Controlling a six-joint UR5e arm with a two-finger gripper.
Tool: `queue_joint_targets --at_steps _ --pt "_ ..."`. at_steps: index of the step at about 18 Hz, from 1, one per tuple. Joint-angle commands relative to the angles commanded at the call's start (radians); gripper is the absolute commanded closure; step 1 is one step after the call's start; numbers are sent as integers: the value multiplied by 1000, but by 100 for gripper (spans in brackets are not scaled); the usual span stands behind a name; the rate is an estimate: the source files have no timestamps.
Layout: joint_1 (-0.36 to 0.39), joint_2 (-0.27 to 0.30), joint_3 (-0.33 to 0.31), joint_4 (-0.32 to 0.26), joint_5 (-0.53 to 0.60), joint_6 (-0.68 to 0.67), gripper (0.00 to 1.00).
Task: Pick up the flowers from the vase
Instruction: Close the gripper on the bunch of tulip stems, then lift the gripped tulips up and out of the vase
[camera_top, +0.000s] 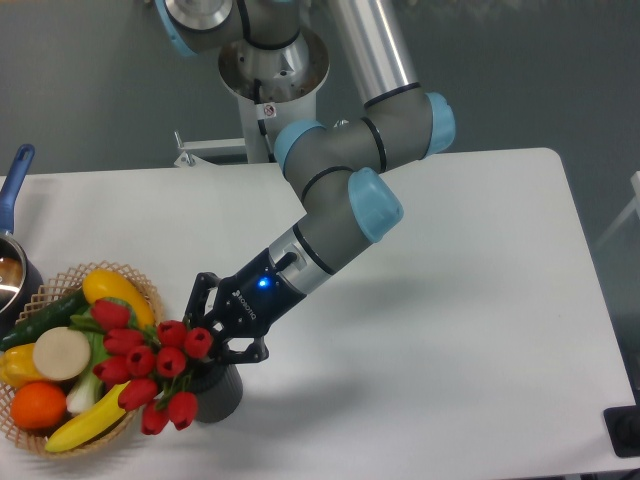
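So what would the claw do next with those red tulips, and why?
Probably lift straight up. The claw looks closed around the flowers just above the vase, whose stems appear still seated in it. A basket of produce sits close on one side, so rising upward seems the safest way out.
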Motion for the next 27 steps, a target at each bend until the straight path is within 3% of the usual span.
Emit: queue_joint_targets --at_steps 9,18,27 --pt "38 54 29 0 -90 -161 97" --pt "98 103 35 3 -244 -166 97" --pt "135 103 67 3 -354 -167 97"
